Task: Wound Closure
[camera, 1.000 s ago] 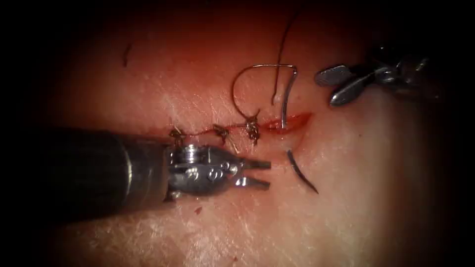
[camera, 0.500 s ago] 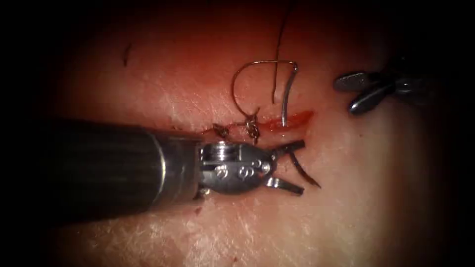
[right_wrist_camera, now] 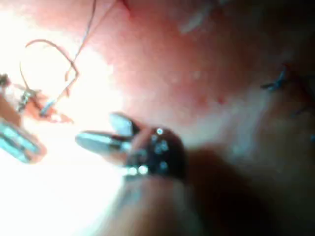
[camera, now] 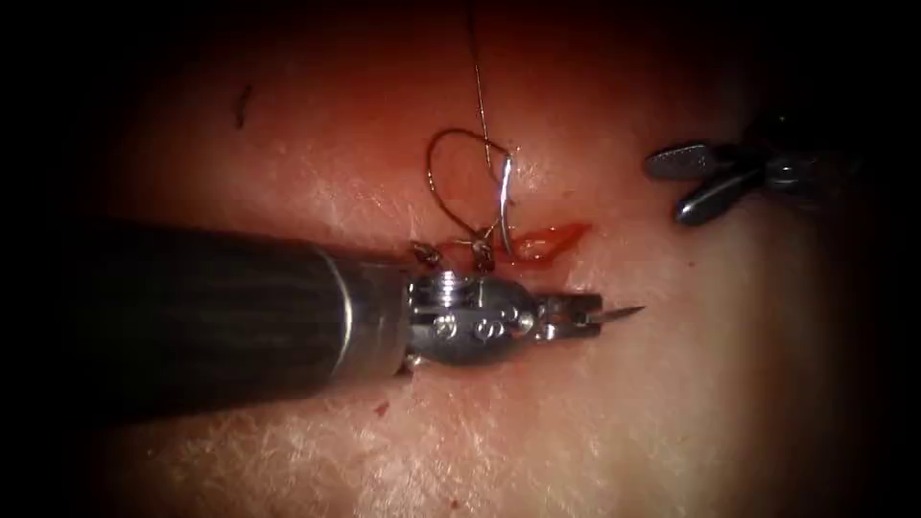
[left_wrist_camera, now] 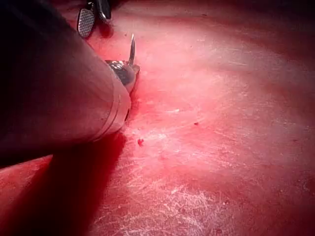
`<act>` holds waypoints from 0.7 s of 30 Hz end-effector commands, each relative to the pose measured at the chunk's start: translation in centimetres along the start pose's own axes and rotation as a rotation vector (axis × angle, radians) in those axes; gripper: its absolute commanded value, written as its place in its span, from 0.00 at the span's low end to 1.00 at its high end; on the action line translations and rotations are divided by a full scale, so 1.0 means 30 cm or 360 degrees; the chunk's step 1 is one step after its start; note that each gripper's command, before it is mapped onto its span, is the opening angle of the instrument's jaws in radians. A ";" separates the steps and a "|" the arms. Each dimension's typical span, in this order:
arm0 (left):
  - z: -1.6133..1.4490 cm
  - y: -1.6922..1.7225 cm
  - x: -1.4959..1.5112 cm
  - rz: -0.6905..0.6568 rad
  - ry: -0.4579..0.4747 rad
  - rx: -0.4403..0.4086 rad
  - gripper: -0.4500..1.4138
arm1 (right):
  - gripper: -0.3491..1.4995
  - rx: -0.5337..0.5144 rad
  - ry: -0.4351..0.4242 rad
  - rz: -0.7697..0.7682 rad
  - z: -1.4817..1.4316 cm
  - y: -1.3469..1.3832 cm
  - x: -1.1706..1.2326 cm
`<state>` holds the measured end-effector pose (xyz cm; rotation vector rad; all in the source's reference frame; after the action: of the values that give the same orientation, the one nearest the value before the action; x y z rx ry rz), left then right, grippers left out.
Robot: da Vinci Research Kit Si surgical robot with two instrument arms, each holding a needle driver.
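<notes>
My left tool (camera: 589,316) lies just below the cut (camera: 549,240), jaws shut on the curved needle close behind its point. The needle's point (camera: 628,312) sticks out to the right past the jaws. Its rear end (camera: 504,187) stands above the cut, and the middle of the curve is buried in the tissue (camera: 672,403). Thread (camera: 441,158) loops from the needle's rear end and runs upward. My right tool (camera: 683,184) hovers open and holding nothing at the right, away from the cut. The needle (left_wrist_camera: 132,49) rises beside my left jaws in the left wrist view. The right tool (right_wrist_camera: 96,133) also shows open in its wrist view.
Three knotted stitches (camera: 480,252) close the left part of the cut; its right end gapes with red fluid. A short cut end of thread (camera: 245,104) lies at the upper left. The left tool's dark shaft (camera: 211,307) covers the tissue at the left.
My left tool moved right and shut on the needle's point end below the cut. The needle's rear end sank leftward toward the cut and the thread loop shrank. My right tool drew back right.
</notes>
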<state>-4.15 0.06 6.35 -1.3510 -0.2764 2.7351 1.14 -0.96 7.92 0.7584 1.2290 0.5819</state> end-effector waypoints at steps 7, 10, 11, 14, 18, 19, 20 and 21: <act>0.000 0.005 0.009 -0.0237 0.0200 -0.0047 0.00 | 0.89 -0.0012 0.0008 0.0006 0.0002 -0.0003 -0.0027; -0.001 0.008 0.015 -0.0310 0.0308 -0.0077 0.00 | 0.89 -0.0020 0.0011 0.0007 0.0008 -0.0007 -0.0027; -0.001 0.009 0.017 -0.0353 0.0351 -0.0098 0.00 | 0.89 -0.0017 0.0010 0.0007 0.0010 -0.0007 -0.0026; 0.000 0.012 0.021 -0.0419 0.0447 -0.0148 0.00 | 0.89 -0.0014 0.0010 0.0017 0.0016 -0.0008 -0.0025; -0.001 0.015 0.025 -0.0503 0.0532 -0.0222 0.00 | 0.89 -0.0010 0.0009 0.0017 0.0019 -0.0014 -0.0027; -0.002 0.015 0.026 -0.0508 0.0545 -0.0234 0.00 | 0.89 -0.0006 0.0008 0.0017 0.0020 -0.0016 -0.0029; -0.004 0.015 0.029 -0.0533 0.0565 -0.0264 0.00 | 0.88 -0.0002 0.0006 0.0017 0.0023 -0.0019 -0.0030; -0.006 0.016 0.031 -0.0542 0.0574 -0.0275 0.00 | 0.88 0.0006 0.0004 0.0016 0.0026 -0.0021 -0.0032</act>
<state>-4.52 -0.20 5.30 -1.6384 -0.6654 2.1809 1.12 -1.05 7.88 0.7643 1.2283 0.5923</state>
